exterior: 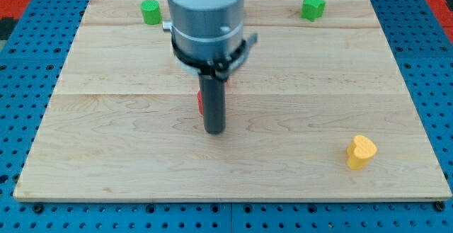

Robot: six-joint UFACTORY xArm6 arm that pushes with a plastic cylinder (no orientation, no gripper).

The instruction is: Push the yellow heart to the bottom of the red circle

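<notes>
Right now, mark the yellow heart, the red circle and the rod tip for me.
yellow heart (362,151): camera view, middle of its top face.
red circle (200,103): camera view, the sliver showing left of the rod; the rest is hidden.
my tip (214,129): camera view, the rod's very lower end.
</notes>
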